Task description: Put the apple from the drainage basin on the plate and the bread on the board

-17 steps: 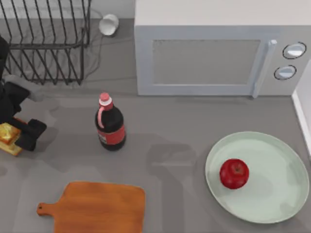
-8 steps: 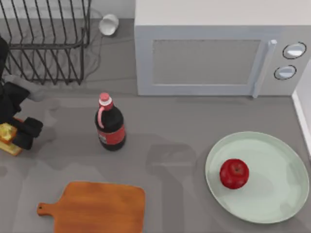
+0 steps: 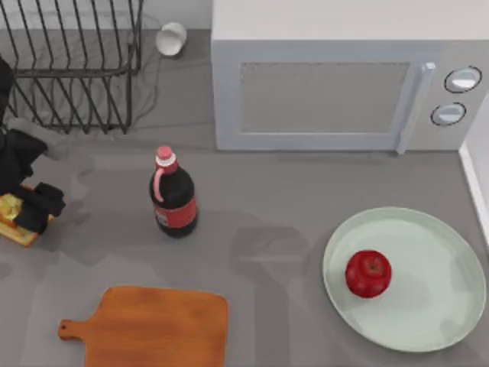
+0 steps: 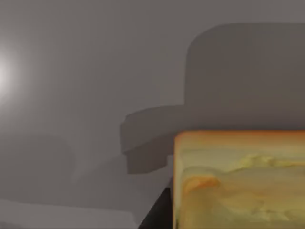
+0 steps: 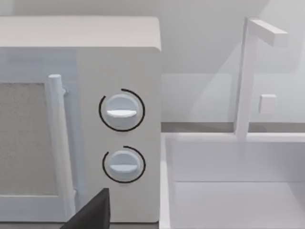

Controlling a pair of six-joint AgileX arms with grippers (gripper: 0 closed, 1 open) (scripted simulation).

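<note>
The bread, a golden toasted slice, is at the table's far left edge, and my left gripper is shut on it. Up close, the left wrist view shows the bread with a dark finger against its side. The orange-brown board lies at the front left with nothing on it. A red apple rests on the mint-green plate at the front right. My right gripper is parked facing the microwave's knobs.
A dark red-capped bottle stands between the bread and the plate. The microwave fills the back right, with a white sink basin beside it. A wire dish rack and a tipped white cup are at the back left.
The left gripper's fingers have drawn in leftward against the bread. The apple, plate, board and bottle have not moved.
</note>
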